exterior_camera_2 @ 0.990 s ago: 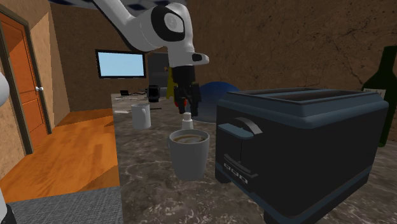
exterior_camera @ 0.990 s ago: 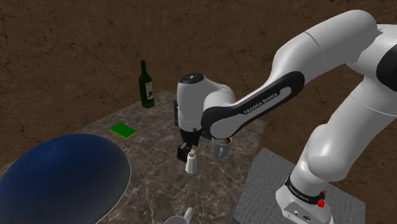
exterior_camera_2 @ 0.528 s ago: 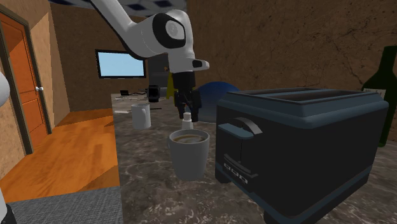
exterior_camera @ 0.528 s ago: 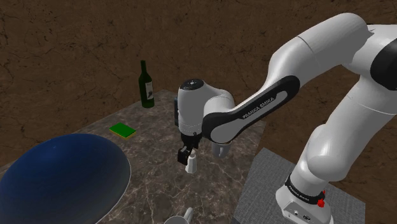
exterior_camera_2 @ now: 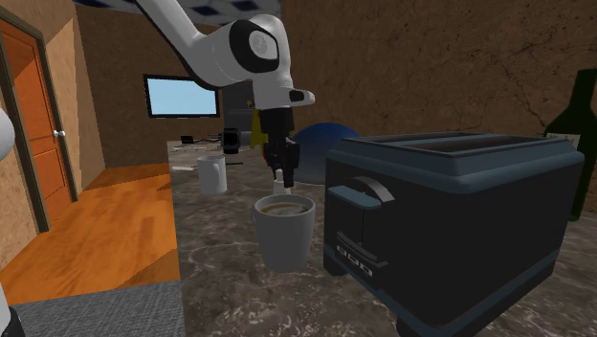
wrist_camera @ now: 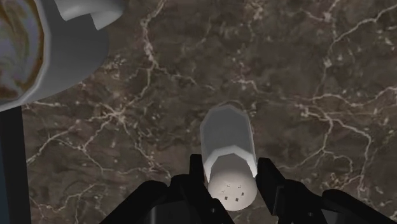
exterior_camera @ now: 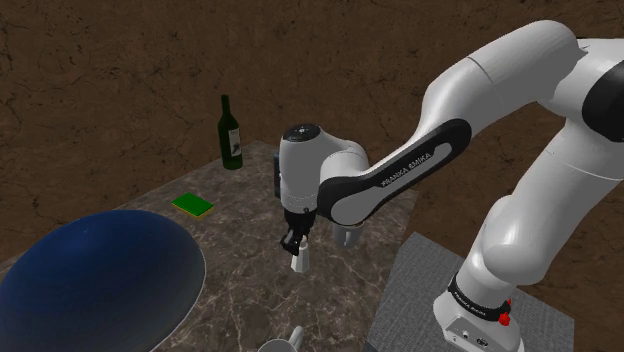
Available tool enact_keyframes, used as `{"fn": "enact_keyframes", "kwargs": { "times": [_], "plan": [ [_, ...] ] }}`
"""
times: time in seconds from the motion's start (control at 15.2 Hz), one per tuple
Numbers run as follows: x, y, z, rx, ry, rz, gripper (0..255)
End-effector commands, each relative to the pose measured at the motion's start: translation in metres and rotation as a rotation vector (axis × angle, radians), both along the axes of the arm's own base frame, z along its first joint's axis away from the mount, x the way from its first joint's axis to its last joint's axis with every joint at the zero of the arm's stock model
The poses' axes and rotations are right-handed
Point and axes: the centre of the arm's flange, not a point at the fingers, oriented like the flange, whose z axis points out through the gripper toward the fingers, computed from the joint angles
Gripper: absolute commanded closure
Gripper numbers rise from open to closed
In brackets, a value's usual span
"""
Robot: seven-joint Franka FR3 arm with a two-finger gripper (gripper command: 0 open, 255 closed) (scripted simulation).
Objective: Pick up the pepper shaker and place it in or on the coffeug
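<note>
The black gripper [wrist_camera: 230, 181] is clamped on the cap end of the pale pepper shaker [wrist_camera: 227, 143], one finger pressing each side. The shaker stands upright on the dark marbled counter [wrist_camera: 318, 95], at the centre of the shoulder view. The grey coffee mug [exterior_camera_2: 284, 235], holding a brown drink, sits near it, lower centre in the second exterior view, beside a dark toaster [exterior_camera_2: 450, 220]. The grip looks high and narrow, so the smooth shaker may slip or tilt on lifting, or clip the mug's rim.
</note>
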Motion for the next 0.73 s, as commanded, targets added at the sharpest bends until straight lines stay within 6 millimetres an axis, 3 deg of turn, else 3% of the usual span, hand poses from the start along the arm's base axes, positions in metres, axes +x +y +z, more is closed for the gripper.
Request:
{"fn": "enact_keyframes", "kwargs": {
  "times": [0.0, 0.26, 0.66],
  "plan": [
    [0.000, 0.000, 0.000, -0.001, 0.001, 0.000, 255],
    [0.000, 0.000, 0.000, -0.001, 0.001, 0.000, 255],
    [0.000, 0.000, 0.031, -0.001, 0.001, 0.000, 255]
  ]
}}
